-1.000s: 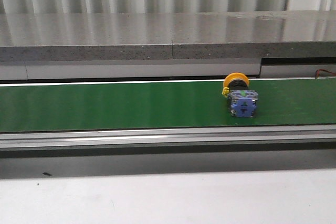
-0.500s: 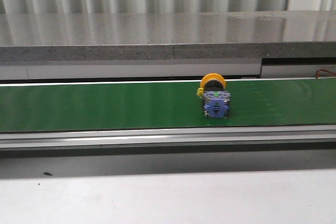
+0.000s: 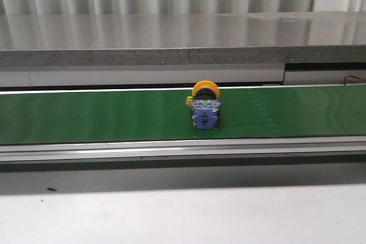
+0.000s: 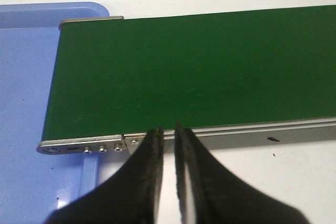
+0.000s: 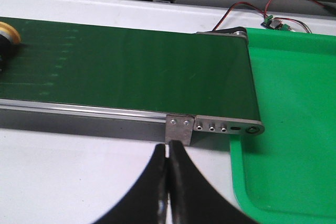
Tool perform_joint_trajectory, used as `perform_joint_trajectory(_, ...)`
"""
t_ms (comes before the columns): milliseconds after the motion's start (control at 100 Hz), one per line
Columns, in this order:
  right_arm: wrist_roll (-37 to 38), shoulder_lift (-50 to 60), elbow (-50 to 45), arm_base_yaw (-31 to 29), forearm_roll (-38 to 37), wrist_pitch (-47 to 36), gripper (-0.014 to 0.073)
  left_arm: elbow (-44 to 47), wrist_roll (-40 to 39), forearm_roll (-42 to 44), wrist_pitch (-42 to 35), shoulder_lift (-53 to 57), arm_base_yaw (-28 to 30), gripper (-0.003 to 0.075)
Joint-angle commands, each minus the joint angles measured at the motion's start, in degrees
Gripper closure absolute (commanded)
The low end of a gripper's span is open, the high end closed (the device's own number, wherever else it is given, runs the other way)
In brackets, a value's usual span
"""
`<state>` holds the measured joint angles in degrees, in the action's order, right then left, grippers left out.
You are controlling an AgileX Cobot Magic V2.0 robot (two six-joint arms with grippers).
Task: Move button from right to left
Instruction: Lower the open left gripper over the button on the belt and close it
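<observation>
Front view: the button [image 3: 205,108] lies on its side on the green belt [image 3: 86,115], about mid-length and a little right of centre, its yellow head pointing far and its bluish block facing near. No gripper shows here and nothing touches the button. Judged from its place, the move is roughly half done: the right part of the belt lies behind it and the whole left stretch is still ahead.

Left wrist view: the left gripper [image 4: 168,128] hangs over the near rail at the belt's left end, fingers close together with only a thin slit between them, holding nothing. A blue tray [image 4: 26,77] sits just past that end of the belt. The button is not in this view, so it has not reached the left end.

Right wrist view: the right gripper [image 5: 168,148] hangs near the belt's right end, fingers pressed together and empty. A green tray [image 5: 283,103] lies beside that end. Only a sliver of the button's yellow head [image 5: 8,34] shows at the picture's edge, well apart from the gripper.
</observation>
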<state>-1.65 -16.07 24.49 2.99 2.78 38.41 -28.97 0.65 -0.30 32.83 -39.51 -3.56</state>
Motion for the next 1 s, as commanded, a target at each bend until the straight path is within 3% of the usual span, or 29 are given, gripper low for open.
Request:
perform_joint_trajectory(0,-0.35,-0.28,1.32,0.2,-0.03,-4.3,0.0662,-3.83,-0.65,-0.74,-4.72,-3.53,-0.05,0.0397)
perform_joint_trajectory(50,-0.35,-0.28,1.32,0.2,-0.03,-4.3,0.0662,-5.01,-0.65,-0.74,-4.88,-5.36,-0.6,0.023)
perform_joint_trajectory(100,-0.35,-0.28,1.32,0.2,-0.03,-4.3,0.0662,-6.34,-0.65,-0.77,-5.04,-7.14,-1.58,0.0119)
perform_joint_trajectory(170,-0.35,-0.28,1.32,0.2,-0.03,-4.3,0.0662,-8.5,-0.65,-1.9,-5.04,-10.25,-3.53,0.005)
perform_joint_trajectory(480,-0.35,-0.28,1.32,0.2,-0.03,-4.3,0.0662,-21.74,-11.48,-3.29,-3.02,-26.21,-14.97,0.0083)
perform_joint_trajectory(740,-0.35,-0.28,1.32,0.2,-0.03,-4.3,0.0662,-34.98,-17.49,-3.18,5.29,-39.77,-24.35,0.0083)
perform_joint_trajectory(990,-0.35,-0.28,1.32,0.2,-0.03,-4.3,0.0662,-44.83,-20.41,-3.18,14.07,-49.14,-29.25,0.0083)
